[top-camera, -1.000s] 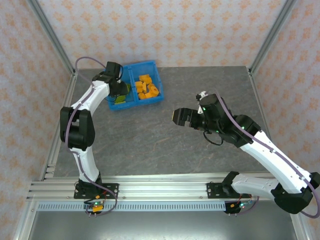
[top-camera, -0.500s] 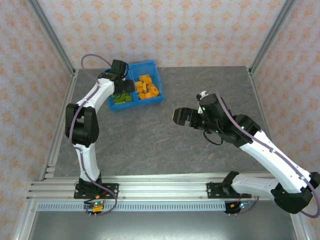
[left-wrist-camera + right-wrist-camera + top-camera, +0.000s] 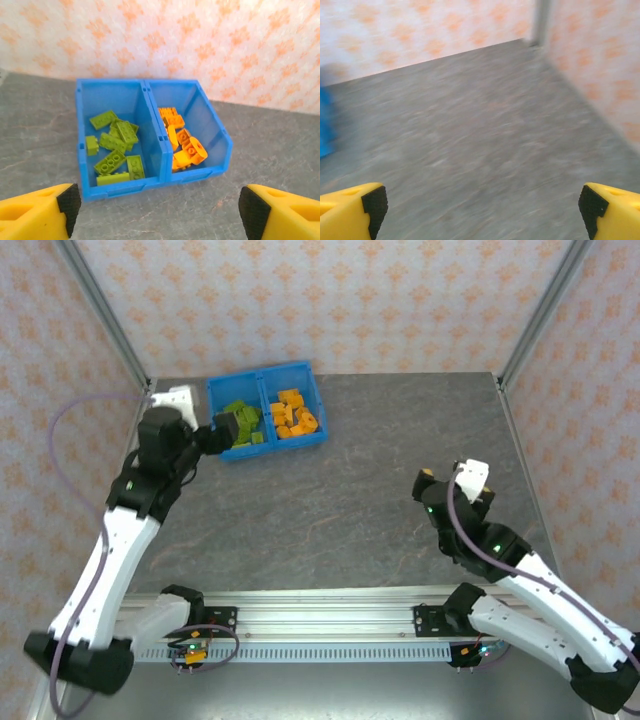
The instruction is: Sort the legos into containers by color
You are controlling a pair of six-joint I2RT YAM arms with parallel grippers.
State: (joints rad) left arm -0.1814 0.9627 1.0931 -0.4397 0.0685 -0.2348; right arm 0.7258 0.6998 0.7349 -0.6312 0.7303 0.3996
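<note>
**brickfan_88:** Where's everything sitting right now?

**yamtinkerer:** The blue tray (image 3: 262,371) is at the far left of the worktop (image 3: 340,490). All the lime green legos (image 3: 117,145) are piled loose in its left compartment and the orange legos (image 3: 182,145) are in the right one, with the divider between them. From above I can't spot any bricks lying on the grey surface.

**brickfan_88:** And the arms?

**yamtinkerer:** The left arm (image 3: 150,480) is on the left side, with its jaws just beside the tray's near left corner and pointing at it. In the wrist view they're spread wide with nothing between them, and the tray is framed in the gap. The right arm (image 3: 480,540) is on the near right, well apart from the tray. Its jaws are wide too and holding nothing. That wrist view is pretty blurry, just bare worktop and a sliver of blue at the left edge.
</note>
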